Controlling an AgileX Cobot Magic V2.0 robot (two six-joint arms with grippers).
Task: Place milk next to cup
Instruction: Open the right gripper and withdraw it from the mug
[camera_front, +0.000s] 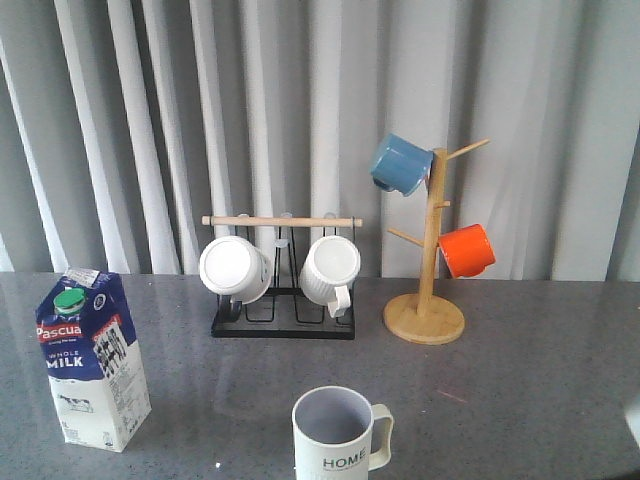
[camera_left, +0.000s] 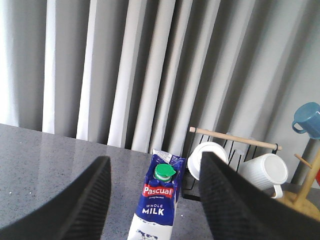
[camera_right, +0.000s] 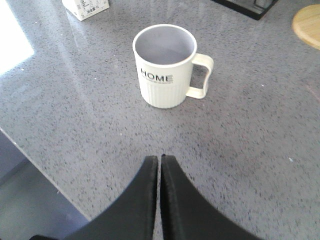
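The milk, a tall carton with dark blue top, white base and green cap, stands upright at the table's front left. It also shows in the left wrist view, ahead of my left gripper and in line with the gap between its part-open, empty jaws. The cup, an off-white mug marked "HOME" with its handle to the right, stands at the front centre. In the right wrist view the cup stands ahead of my right gripper, which is shut and empty above the table. Neither gripper shows in the front view.
A black rack with a wooden bar holds two white ribbed mugs at the back centre. A wooden mug tree at the back right carries a blue mug and an orange mug. Grey curtains hang behind.
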